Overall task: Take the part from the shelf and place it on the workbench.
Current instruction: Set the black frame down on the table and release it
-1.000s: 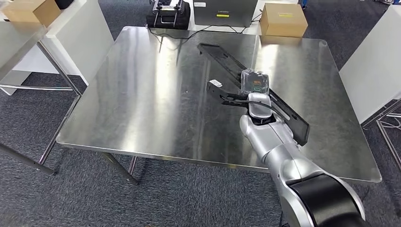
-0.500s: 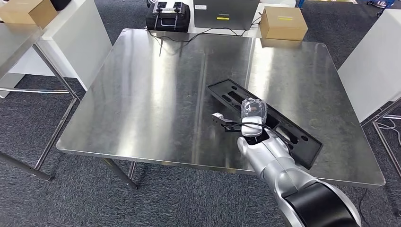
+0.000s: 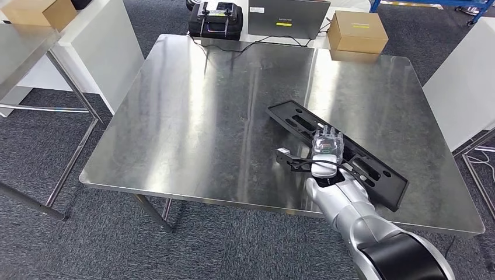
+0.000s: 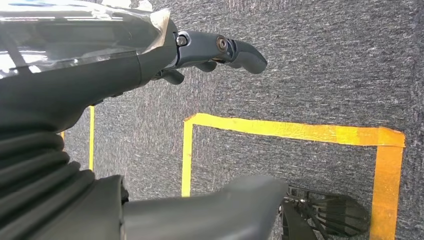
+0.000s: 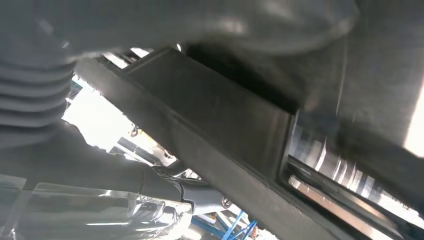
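My right hand (image 3: 326,153) is open at the middle of a long black plastic panel (image 3: 373,175), which rests on the steel workbench (image 3: 192,116) near its right front corner. It looks stiff, light, awkwardly long. My left hand (image 4: 220,50) hangs empty, fingers loosely apart.

Surroundings seen beyond the steel table

A cardboard box (image 3: 357,31) is seen at the upper right, a dark laptop (image 3: 288,10) and a black controller (image 3: 215,18) at top centre, another cardboard box (image 3: 38,11) at upper left, yellow floor tape (image 4: 295,131) on grey carpet (image 3: 105,245)
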Motion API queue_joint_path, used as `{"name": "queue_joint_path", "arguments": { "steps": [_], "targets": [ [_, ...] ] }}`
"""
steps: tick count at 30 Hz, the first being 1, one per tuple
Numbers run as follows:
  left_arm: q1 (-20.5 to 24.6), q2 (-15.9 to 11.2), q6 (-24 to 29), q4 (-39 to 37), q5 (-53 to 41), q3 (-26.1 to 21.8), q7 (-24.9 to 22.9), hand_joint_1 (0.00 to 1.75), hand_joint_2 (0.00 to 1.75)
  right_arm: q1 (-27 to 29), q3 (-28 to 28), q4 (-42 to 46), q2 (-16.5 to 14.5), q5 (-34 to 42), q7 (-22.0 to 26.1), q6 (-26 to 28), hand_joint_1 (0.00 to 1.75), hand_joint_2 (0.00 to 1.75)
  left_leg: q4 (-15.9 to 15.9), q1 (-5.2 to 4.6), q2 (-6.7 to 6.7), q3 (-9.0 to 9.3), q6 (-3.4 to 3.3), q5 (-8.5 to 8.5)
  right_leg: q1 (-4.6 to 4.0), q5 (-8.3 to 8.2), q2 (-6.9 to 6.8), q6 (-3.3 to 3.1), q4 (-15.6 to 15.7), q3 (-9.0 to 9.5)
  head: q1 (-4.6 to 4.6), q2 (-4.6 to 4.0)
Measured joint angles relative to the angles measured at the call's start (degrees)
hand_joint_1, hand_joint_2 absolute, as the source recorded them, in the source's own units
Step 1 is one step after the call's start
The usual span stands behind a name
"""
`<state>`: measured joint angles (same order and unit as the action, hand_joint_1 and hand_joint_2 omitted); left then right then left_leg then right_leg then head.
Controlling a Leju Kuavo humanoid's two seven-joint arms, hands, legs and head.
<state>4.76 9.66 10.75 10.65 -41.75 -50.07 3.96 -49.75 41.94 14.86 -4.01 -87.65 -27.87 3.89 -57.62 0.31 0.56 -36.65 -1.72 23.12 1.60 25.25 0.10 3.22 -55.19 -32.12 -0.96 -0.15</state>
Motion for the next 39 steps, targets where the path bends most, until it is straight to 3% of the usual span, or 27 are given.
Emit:
{"name": "queue_joint_path", "arguments": {
  "steps": [6, 9, 11, 14, 16, 18, 21, 23, 26, 28, 31, 35, 37, 39],
  "targets": [
    [0.00, 0.01, -0.14, -0.01, -0.02, 0.00, -0.01, 0.00, 0.00, 0.21, -0.26, -0.10, 0.19, 0.25, -0.06, 0.35, 0.00, 0.00, 0.01, 0.10, -0.04, 0.03, -0.05, -0.04, -0.01, 0.00, 0.00, 0.11, -0.07, -0.07, -0.02, 0.00],
    [0.00, 0.02, -0.43, -0.01, -0.08, 0.00, -0.01, 0.00, 0.00, 0.51, -1.52, -0.10, 0.31, 1.36, 0.21, 3.30, 0.00, 0.00, 0.01, 0.21, -0.03, 0.03, -0.04, -0.04, -0.11, 0.00, 0.00, 0.11, -0.09, -0.06, -0.01, 0.00],
    [0.00, 0.04, -0.48, 0.00, -0.09, -0.05, 0.09, 0.00, 0.00, 0.95, -3.14, 0.08, 0.34, 1.57, 1.01, 9.23, 0.00, 0.00, 0.01, 0.24, -0.03, 0.02, -0.04, -0.05, -0.21, 0.00, 0.00, 0.11, -0.12, -0.03, -0.01, 0.00],
    [0.00, 0.13, -0.45, 0.02, -0.27, -0.27, 0.75, 0.00, 0.00, 2.08, -6.69, 2.21, 0.17, -0.28, 2.27, 23.90, 0.00, 0.00, 0.01, 0.24, -0.04, 0.02, -0.04, -0.05, -0.26, 0.00, 0.00, 0.10, -0.14, -0.01, -0.02, 0.00],
    [-0.01, 0.27, -0.26, 0.01, -0.61, -0.34, 1.76, 0.00, 0.00, 4.49, -9.74, 8.48, 0.21, -1.58, 2.93, 32.00, 0.00, 0.00, 0.01, 0.26, -0.01, 0.03, -0.04, -0.05, -0.27, 0.05, -0.03, 0.14, -0.14, -0.01, -0.01, 0.00],
    [-0.02, 0.47, 0.06, 0.01, -0.47, -0.64, 3.41, 0.00, 0.00, 9.06, -12.55, 20.77, 0.74, -2.07, 4.48, 35.07, 0.00, 0.00, 0.01, 0.27, 0.12, 0.02, -0.04, -0.05, -0.28, 0.12, -0.17, 0.19, -0.14, 0.04, -0.01, 0.00],
    [-0.15, 0.73, 0.75, 0.01, 0.46, -1.74, 5.95, 0.00, 0.00, 17.83, -17.23, 44.21, 0.48, -2.03, 14.37, 35.97, 0.00, 0.00, 0.02, 0.27, 0.34, -0.02, -0.01, -0.01, -0.28, 0.20, -0.38, 0.18, -0.14, 0.10, 0.02, 0.00],
    [-0.31, 0.81, 1.59, 0.00, 1.15, -2.62, 7.19, 0.00, 0.00, 24.19, -21.47, 59.32, -1.89, 1.06, 26.73, 36.20, 0.00, 0.00, 0.02, 0.27, 0.35, -0.02, 0.06, 0.07, -0.27, 0.29, -0.40, 0.25, -0.13, 0.08, 0.00, 0.00],
    [-0.39, 0.89, 2.80, 0.01, 1.79, -4.00, 8.16, 0.00, 0.00, 32.61, -29.43, 76.90, -7.46, 14.10, 50.33, 36.30, 0.00, 0.00, 0.02, 0.28, 0.39, 0.06, 0.10, 0.26, -0.27, 0.51, -0.40, 0.28, -0.11, -0.18, -0.02, 0.00],
    [-0.48, 0.99, 3.96, 0.01, 2.13, -4.79, 8.69, 0.00, 0.00, 37.40, -34.36, 84.18, -10.43, 23.49, 60.21, 36.32, 0.00, 0.00, 0.04, 0.31, 0.45, 0.17, 0.14, 0.42, -0.28, 0.76, -0.42, 0.16, -0.11, -0.24, -0.01, 0.00],
    [-0.55, 1.15, 6.63, 0.02, 3.14, -6.45, 9.06, 0.00, 0.00, 45.08, -36.80, 88.81, -13.10, 37.05, 66.01, 36.32, 0.00, 0.00, -0.04, 0.19, 0.35, 0.34, 0.18, 0.72, -0.21, 0.82, -0.33, 0.18, -0.01, 0.20, 0.03, 0.00],
    [-0.41, 1.45, 9.86, 0.03, 4.62, -8.67, 5.16, 0.00, 0.00, 51.78, -36.13, 88.93, -14.74, 49.12, 67.54, 36.27, 0.00, 0.00, 0.52, -0.06, 0.09, 1.01, -1.17, 0.30, 0.47, 0.65, -0.22, 1.18, -0.07, 0.70, 0.04, 0.00],
    [-0.40, 1.89, 11.89, 0.02, 4.75, -9.66, 2.13, 0.00, 0.00, 53.27, -35.42, 87.58, -14.32, 54.91, 67.58, 35.70, 0.00, 0.00, 1.53, 0.14, -0.18, 1.45, -1.79, -0.42, 0.28, 3.20, -0.21, 0.51, -3.41, -0.51, 0.20, 0.00],
    [-0.38, 2.25, 13.66, 0.02, 4.81, -10.38, -0.28, 0.00, 0.00, 54.56, -34.79, 85.55, -13.42, 59.46, 67.29, 34.51, 0.00, 0.00, 1.79, 0.17, -0.33, 1.21, -2.13, -0.85, 0.18, 7.57, -0.17, -0.49, -10.84, -3.45, 0.36, 0.00]
  ]
}}
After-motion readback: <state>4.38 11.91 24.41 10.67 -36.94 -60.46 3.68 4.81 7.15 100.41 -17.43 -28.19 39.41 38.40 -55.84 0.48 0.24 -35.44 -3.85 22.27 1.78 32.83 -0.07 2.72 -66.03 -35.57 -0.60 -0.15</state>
